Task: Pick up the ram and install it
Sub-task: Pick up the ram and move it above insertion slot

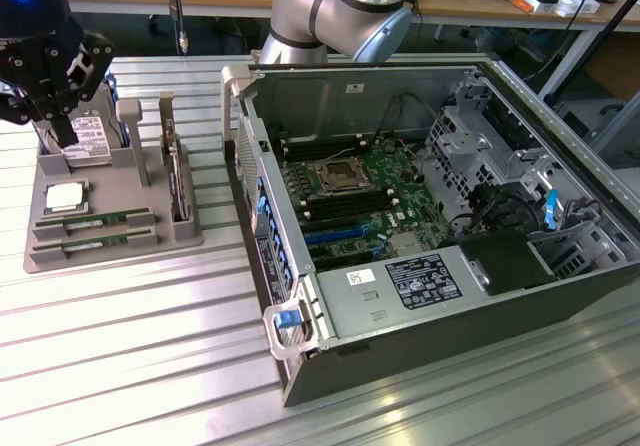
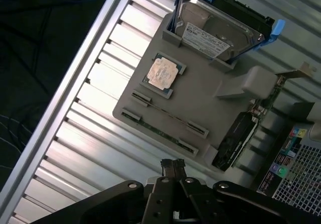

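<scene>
Pincer point(image 1: 65, 134) point(image 2: 172, 164): jaws fully closed, fingertips pressed together, nothing between them. It hangs above the near end of the grey tray point(image 1: 135, 204) point(image 2: 210, 108), clear of every part. In the exterior view its black fingers overlap the hard drive point(image 1: 90, 138) point(image 2: 215, 30), which stands on edge in the tray's rear holder.

Just beside the drive, a square silver processor point(image 1: 64, 197) point(image 2: 162, 73) lies flat in its recess.

Ram: two narrow green sticks, both seated lengthwise in the tray's parallel grooves. The first ram stick point(image 1: 95, 219) point(image 2: 170, 114) lies next to the processor. The second ram stick point(image 1: 90, 240) point(image 2: 156, 131) lies beside it, along the tray's outer edge. Neither is touched by the pincer.

A larger card with a metal bracket point(image 1: 178, 181) point(image 2: 235, 139) stands upright in a slot on the side of the tray towards the exterior view's right.

The tray rests on a ribbed aluminium surface point(image 1: 130, 346) point(image 2: 100, 128).

To the exterior view's right, apart from the tray, an open computer case point(image 1: 450, 331) lies on its side. Inside it are a green motherboard point(image 1: 372, 198), long dark memory slots point(image 1: 352, 208) flanking the central socket, and a power supply point(image 1: 400, 291) with a label.

The robot arm point(image 1: 340, 6) rises behind the case.
</scene>
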Controlling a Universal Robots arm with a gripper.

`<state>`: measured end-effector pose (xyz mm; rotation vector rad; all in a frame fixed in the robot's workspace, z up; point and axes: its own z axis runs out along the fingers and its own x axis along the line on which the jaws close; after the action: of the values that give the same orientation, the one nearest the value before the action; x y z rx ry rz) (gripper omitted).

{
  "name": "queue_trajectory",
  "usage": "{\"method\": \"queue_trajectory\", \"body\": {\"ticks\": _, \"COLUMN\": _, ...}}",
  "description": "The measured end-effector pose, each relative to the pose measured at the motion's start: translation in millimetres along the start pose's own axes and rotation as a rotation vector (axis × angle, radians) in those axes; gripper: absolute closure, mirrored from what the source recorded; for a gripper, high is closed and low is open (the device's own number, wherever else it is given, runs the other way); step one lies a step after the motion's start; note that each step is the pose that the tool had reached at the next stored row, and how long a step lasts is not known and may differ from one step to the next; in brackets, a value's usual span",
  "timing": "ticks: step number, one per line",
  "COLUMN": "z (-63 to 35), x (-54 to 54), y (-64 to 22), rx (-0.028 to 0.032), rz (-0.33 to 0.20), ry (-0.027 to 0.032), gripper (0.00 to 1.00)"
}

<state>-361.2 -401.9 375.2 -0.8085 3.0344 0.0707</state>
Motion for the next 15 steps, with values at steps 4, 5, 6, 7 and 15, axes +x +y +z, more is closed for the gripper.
{"method": "queue_trajectory", "body": {"ticks": 4, "z": 0.0, "x": 0.0, "y": 0.0, "rx": -0.0004, "rz": -0.028, "ry": 0.0012, "gripper": 0.9}}
{"method": "queue_trajectory", "body": {"ticks": 5, "z": 0.0, "x": 0.0, "y": 0.0, "rx": -0.0005, "rz": -0.037, "ry": 0.0016, "gripper": 0.9}}
{"method": "queue_trajectory", "body": {"ticks": 6, "z": 0.0, "x": 0.0, "y": 0.0, "rx": -0.0007, "rz": -0.053, "ry": 0.0023, "gripper": 0.9}}
{"method": "queue_trajectory", "body": {"ticks": 7, "z": 0.1, "x": 0.0, "y": 0.0, "rx": -0.0008, "rz": -0.063, "ry": 0.0026, "gripper": 0.9}}
{"method": "queue_trajectory", "body": {"ticks": 15, "z": 0.1, "x": 0.0, "y": 0.0, "rx": -0.0015, "rz": -0.122, "ry": 0.0052, "gripper": 0.9}}
